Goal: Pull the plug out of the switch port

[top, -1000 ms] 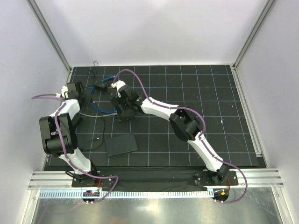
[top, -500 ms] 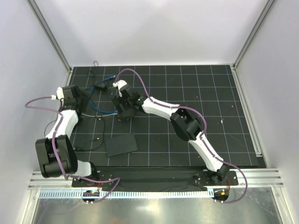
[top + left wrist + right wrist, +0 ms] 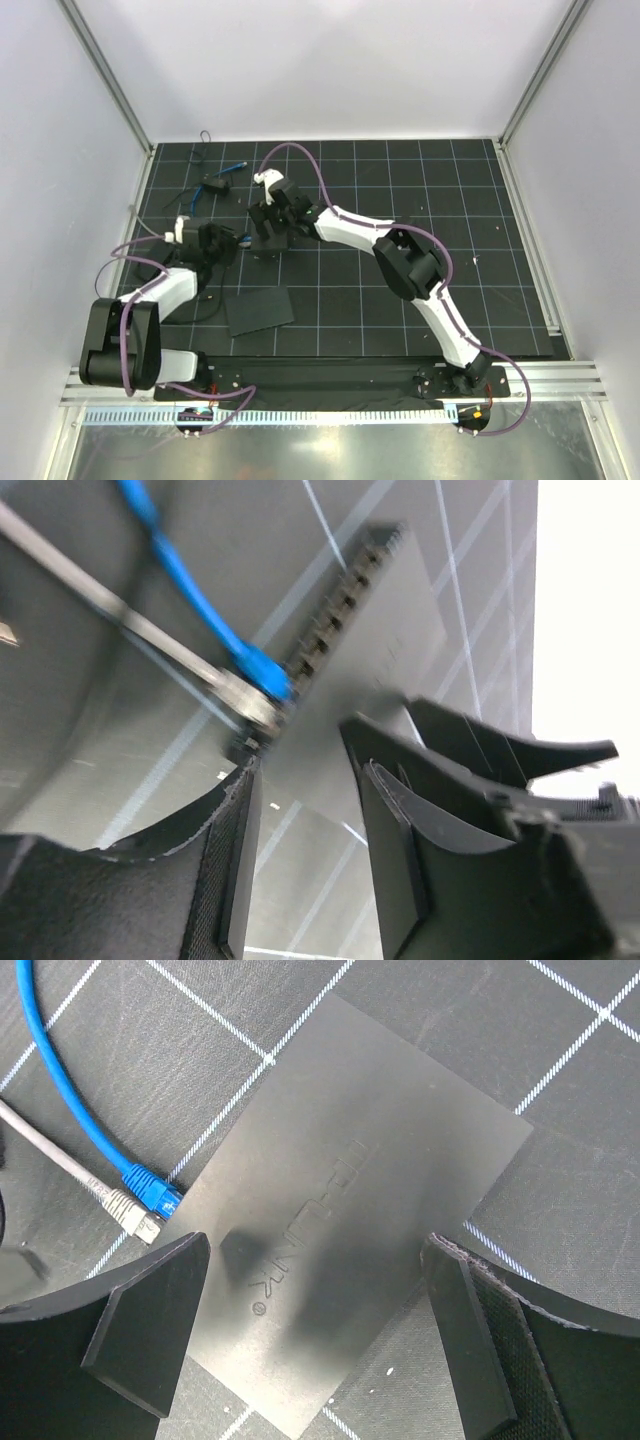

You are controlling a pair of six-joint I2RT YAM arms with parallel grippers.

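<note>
Frankly, little of the plug (image 3: 152, 1189) shows. Only its blue boot is visible, butted against the narrow edge of the switch box (image 3: 350, 1210), and the pale tip is out of sight inside the switch port (image 3: 183, 1197). From above, the right wrist covers most of the box and the connection cannot be picked out at all. The left wrist view is smeared and tilted, so the row of sockets reads only as dark notches. Whether the right jaws touch the box's sides cannot be told.

Since a second ago the left arm has swung in from the left margin of the desk (image 3: 450, 200) toward the box. The right wrist has edged slightly to the right.

The left jaws are parted with nothing between them. The plug sits just ahead of their tips, a little toward the left finger, seated in the port. A grey cable (image 3: 60, 1155) ends in its own connector right beside the plug, on the side nearer those jaws.

The right jaws are spread wide and released, one finger on either side of the box. The plug lies outside them, just beyond the left-hand finger in that wrist's picture, with the blue cable (image 3: 70, 1090) curving away from it.
</note>
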